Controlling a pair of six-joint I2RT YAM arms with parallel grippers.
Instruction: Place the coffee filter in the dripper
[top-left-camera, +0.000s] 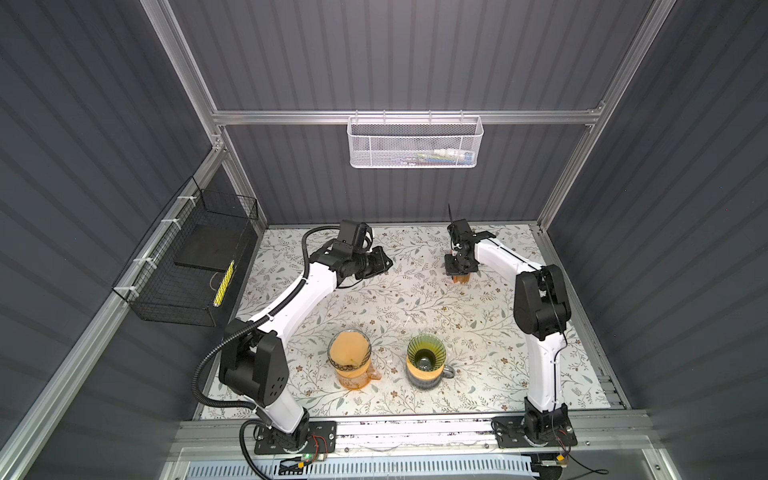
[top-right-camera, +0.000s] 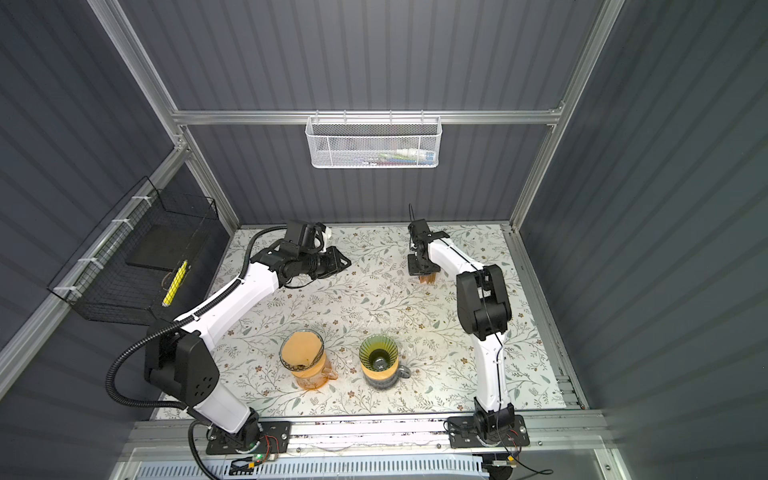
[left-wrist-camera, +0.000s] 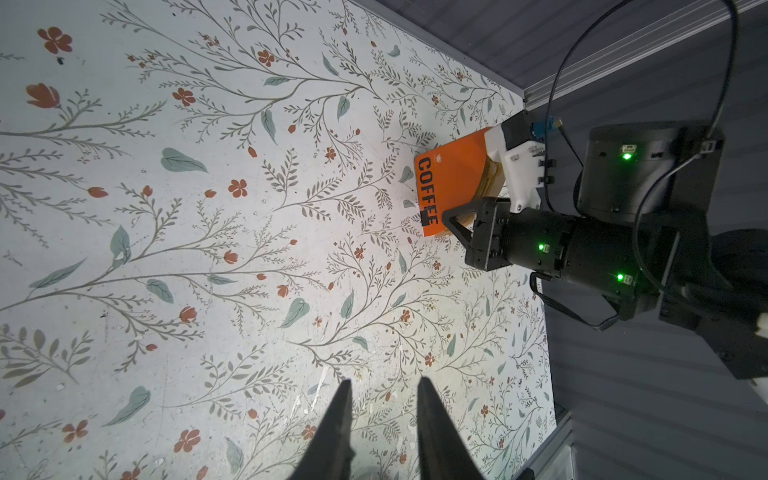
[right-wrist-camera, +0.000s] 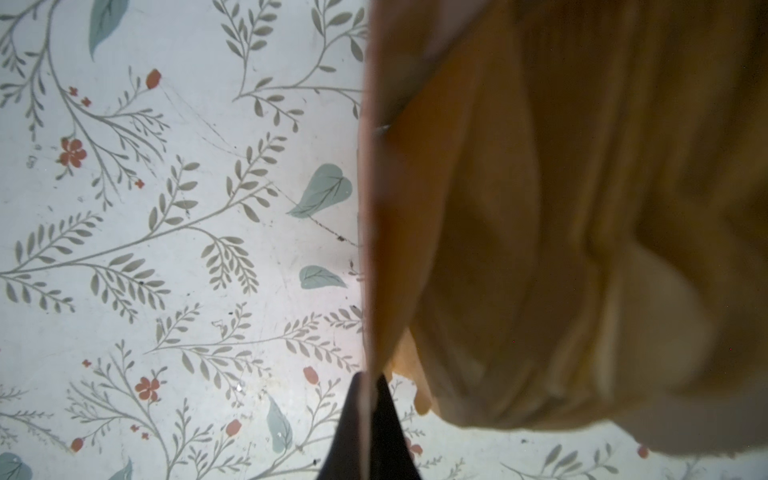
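Pinching shut with right gripper (right-wrist-camera: 370, 376) on the thin edge of what looks like one coffee filter (right-wrist-camera: 368, 187), at the orange COFFEE holder (left-wrist-camera: 449, 174) toward the floral table's (top-left-camera: 395, 299) far end, presumably to separate a single sheet for the empty green dripper (top-left-camera: 426, 354) well apart near the front; left gripper (left-wrist-camera: 384, 380) part-open, empty, parked aside.

Dripper (top-left-camera: 426, 352): green ribbed glass cone, upright, mouth up, empty, seated on mug (top-left-camera: 424, 380) just right of orange carafe (top-left-camera: 353, 376). Coffee filter (left-wrist-camera: 490, 180) stack: brown paper, standing on edge in orange COFFEE holder (left-wrist-camera: 453, 178), well apart from carafe, behind and right of it. One thin edge pinched in right gripper (right-wrist-camera: 365, 380).
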